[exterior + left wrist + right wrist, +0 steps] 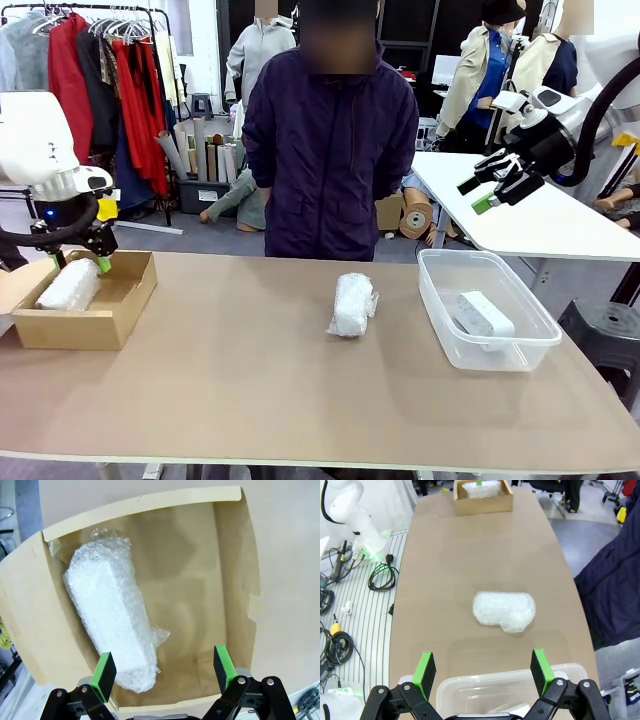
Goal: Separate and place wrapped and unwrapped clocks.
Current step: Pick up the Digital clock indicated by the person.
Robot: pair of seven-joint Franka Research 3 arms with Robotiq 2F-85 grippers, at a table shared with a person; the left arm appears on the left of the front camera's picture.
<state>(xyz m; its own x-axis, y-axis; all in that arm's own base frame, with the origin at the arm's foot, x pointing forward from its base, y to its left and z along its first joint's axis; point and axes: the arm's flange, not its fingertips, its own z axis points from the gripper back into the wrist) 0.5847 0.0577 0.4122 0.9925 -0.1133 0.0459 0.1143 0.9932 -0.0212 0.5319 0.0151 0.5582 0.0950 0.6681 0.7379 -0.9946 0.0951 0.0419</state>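
Note:
One wrapped clock (68, 286) (112, 617) lies in the brown cardboard box (125, 305) (200, 575) at the table's left. Just above it my left gripper (82, 261) (165, 672) hangs open and holds nothing. A second wrapped clock (352, 304) (503, 610) rests on the table's middle. The bare white unwrapped clock (484, 314) lies in the clear plastic tub (442, 300) (470, 692) on the right. High above the tub and behind it, my right gripper (495, 185) (482, 670) is open and empty.
A person in a dark jacket (330, 140) stands at the far edge of the table, arms down. A white table (520, 215) stands behind on the right. In the right wrist view, cables (382, 575) lie on the white ribbed platform beside the table.

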